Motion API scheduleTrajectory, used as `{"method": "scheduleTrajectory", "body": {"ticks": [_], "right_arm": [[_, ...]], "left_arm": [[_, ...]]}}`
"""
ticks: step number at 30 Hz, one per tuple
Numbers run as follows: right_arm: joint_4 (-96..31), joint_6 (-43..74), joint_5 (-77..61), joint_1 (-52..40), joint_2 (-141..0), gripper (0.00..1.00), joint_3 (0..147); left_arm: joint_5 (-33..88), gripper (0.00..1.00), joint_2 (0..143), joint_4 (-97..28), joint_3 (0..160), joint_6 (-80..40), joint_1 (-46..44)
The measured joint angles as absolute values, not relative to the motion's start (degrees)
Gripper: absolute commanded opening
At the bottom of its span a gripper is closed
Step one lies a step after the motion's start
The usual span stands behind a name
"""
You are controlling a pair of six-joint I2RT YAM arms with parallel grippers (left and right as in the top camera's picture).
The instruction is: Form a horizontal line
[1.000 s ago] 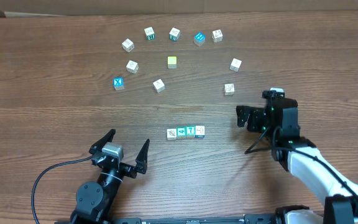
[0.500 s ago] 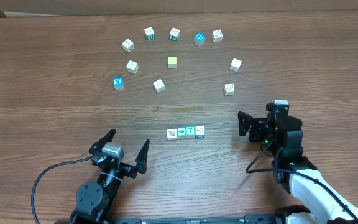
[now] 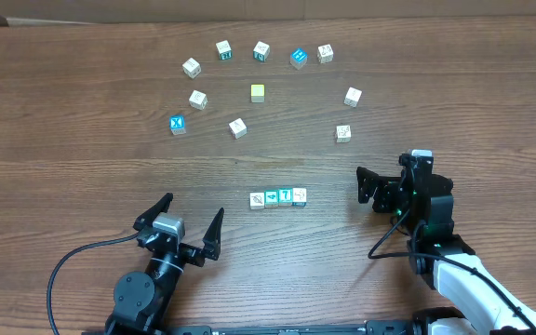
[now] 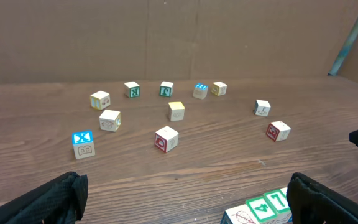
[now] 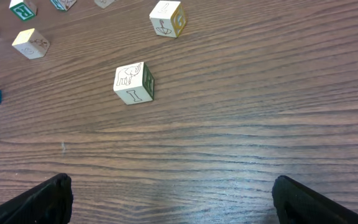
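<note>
The horizontal line (image 3: 277,197) is a short row of four small cubes side by side in the middle of the table, white-faced at both ends and teal-green in between, one marked 7. In the left wrist view its end (image 4: 258,208) shows at the bottom right, just inside the right finger. My left gripper (image 3: 192,214) stands open to the line's lower left, nothing between its fingers. My right gripper (image 3: 368,186) is open too, off to the right of the line, apart from it. The right wrist view shows only bare wood between its fingers (image 5: 42,200).
Several loose cubes lie in an arc at the far side, among them a pale-yellow cube (image 3: 258,92), a blue cube marked X (image 3: 177,124) and a white cube (image 3: 342,133), the latter seen as an elephant cube (image 5: 133,83) ahead of my right gripper.
The right arm drew back toward the near edge early in the second, then held still. The left arm and all the cubes have not moved.
</note>
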State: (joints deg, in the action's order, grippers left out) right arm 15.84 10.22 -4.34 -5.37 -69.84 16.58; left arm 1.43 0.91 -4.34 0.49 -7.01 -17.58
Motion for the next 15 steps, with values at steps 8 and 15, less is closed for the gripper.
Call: {"method": "scheduleTrajectory", "body": {"ticks": [8, 15], "right_arm": [[15.3, 10.2, -4.5, -5.3, -68.2, 1.00, 16.6], [14.3, 9.7, -4.5, -5.3, -66.6, 1.00, 16.5]], "left_arm": [[1.4, 0.99, 0.9, -4.3, 0.5, -7.0, -17.6], [1.4, 1.00, 0.9, -4.3, 0.5, -7.0, -17.6]]}}
